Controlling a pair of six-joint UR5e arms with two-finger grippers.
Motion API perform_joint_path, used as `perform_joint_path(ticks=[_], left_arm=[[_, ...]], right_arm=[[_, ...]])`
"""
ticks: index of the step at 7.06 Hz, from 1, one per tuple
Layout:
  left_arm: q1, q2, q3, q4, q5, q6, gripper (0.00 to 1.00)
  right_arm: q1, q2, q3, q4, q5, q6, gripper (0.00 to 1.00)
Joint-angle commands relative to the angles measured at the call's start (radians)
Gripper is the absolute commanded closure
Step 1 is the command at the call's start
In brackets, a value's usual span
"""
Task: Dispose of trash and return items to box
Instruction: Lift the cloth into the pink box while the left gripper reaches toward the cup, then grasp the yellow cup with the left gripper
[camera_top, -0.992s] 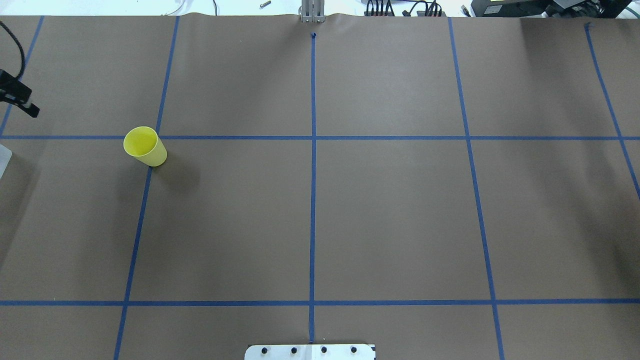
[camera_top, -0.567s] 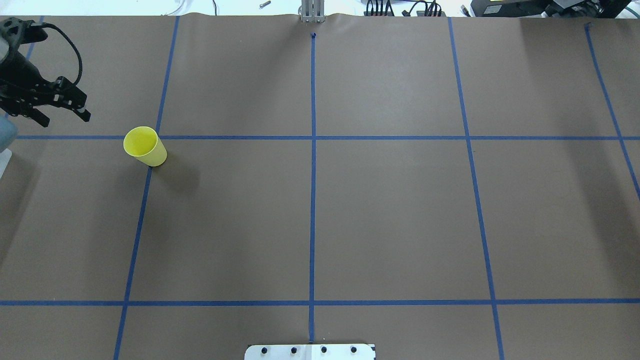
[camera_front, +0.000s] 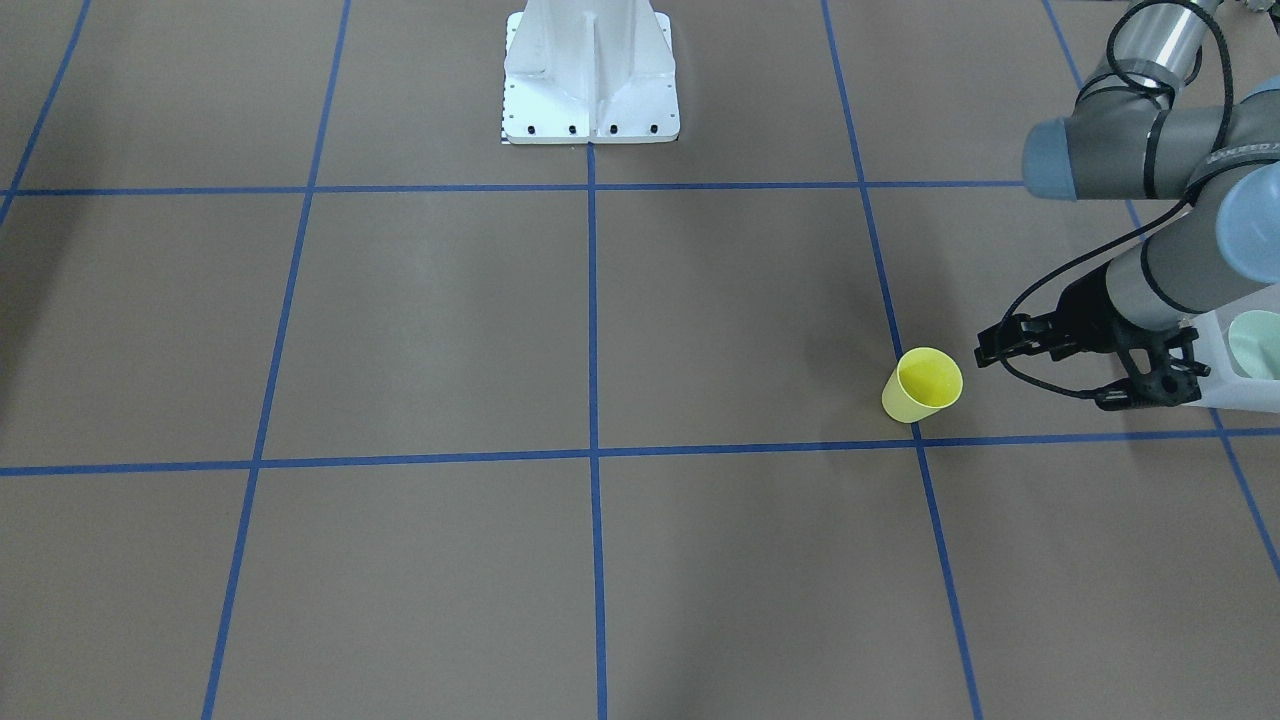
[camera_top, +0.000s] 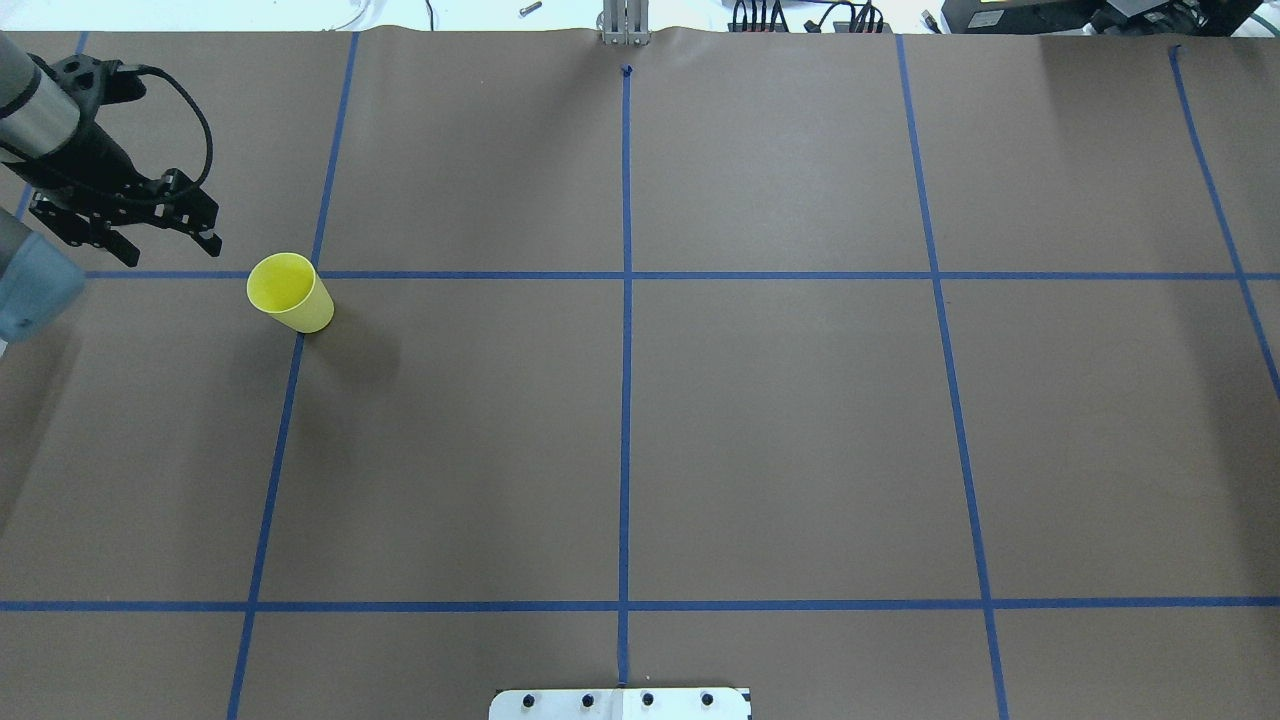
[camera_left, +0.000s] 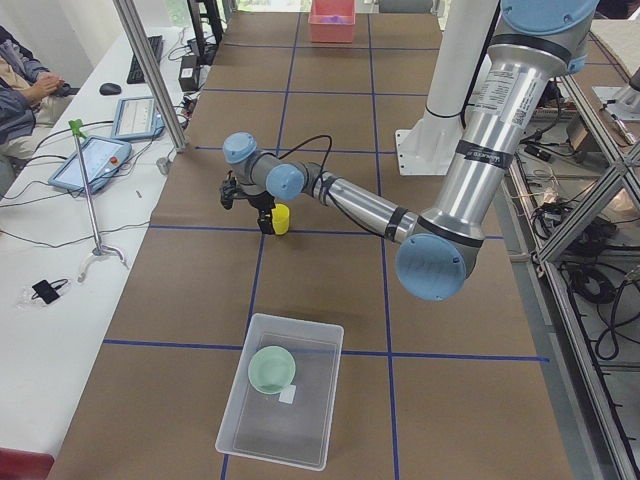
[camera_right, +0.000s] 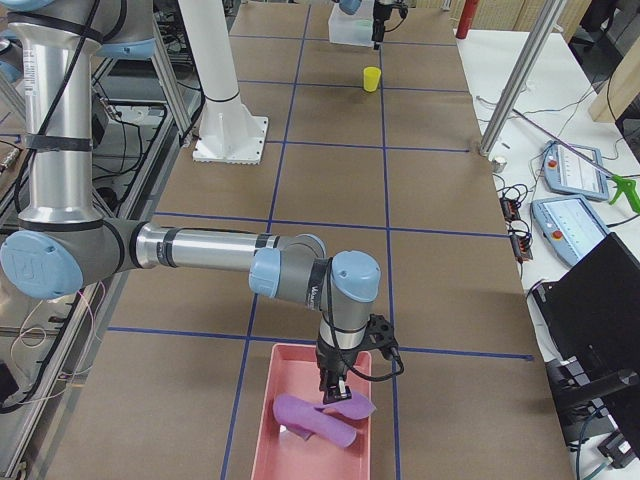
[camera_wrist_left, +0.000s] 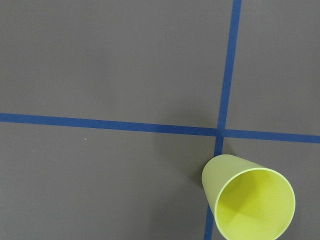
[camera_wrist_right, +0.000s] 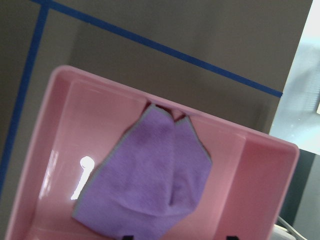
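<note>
A yellow cup (camera_top: 290, 292) stands upright on the brown table, also in the front view (camera_front: 922, 384) and the left wrist view (camera_wrist_left: 250, 202). My left gripper (camera_top: 165, 240) is open and empty, hovering just left of the cup, apart from it (camera_front: 1050, 380). The frosted box (camera_left: 240, 420) holds the teal bowl (camera_left: 272, 369); both show at the front view's right edge (camera_front: 1258, 342). My right gripper (camera_right: 335, 392) hangs over a purple cloth (camera_wrist_right: 150, 185) lying in a pink tray (camera_wrist_right: 60, 125). Its tips (camera_wrist_right: 178, 237) stand wide apart.
The robot's white base (camera_front: 590, 80) stands at the table's middle edge. Blue tape lines (camera_top: 626, 400) grid the brown paper. The pink tray (camera_right: 290, 440) sits at the table's right end, the box (camera_front: 1245, 395) at its left end. An operator sits beside tablets (camera_left: 95, 160).
My left arm has come in from the overhead view's left edge and moved right, toward the yellow cup. The cup has not moved.
</note>
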Motion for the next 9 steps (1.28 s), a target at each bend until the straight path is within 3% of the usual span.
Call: perform_joint_path(ticks=[1, 2, 3, 5, 6, 8, 9], left_arm=[[0.053, -0.031, 0.11, -0.169, 0.009, -0.107, 0.03], [0.058, -0.031, 0.112, -0.182, 0.009, -0.118, 0.03], [0.07, -0.03, 0.115, -0.185, 0.01, -0.118, 0.12], [0.084, -0.022, 0.112, -0.186, 0.059, -0.121, 0.5], [0.084, -0.021, 0.104, -0.185, 0.059, -0.123, 0.99], [0.046, -0.013, 0.081, -0.176, -0.022, -0.105, 1.0], [-0.05, 0.005, 0.077, -0.173, -0.115, -0.048, 1.0]], right_arm=[[-0.13, 0.003, 0.124, 0.007, 0.141, 0.316, 0.0], [-0.168, 0.002, 0.152, 0.007, 0.149, 0.395, 0.0], [-0.189, 0.003, 0.164, 0.007, 0.158, 0.416, 0.0], [-0.248, 0.017, 0.209, -0.003, 0.165, 0.521, 0.0], [-0.277, 0.028, 0.227, -0.004, 0.165, 0.581, 0.0], [-0.279, 0.029, 0.237, -0.007, 0.18, 0.585, 0.0], [-0.281, 0.031, 0.253, -0.021, 0.18, 0.591, 0.0]])
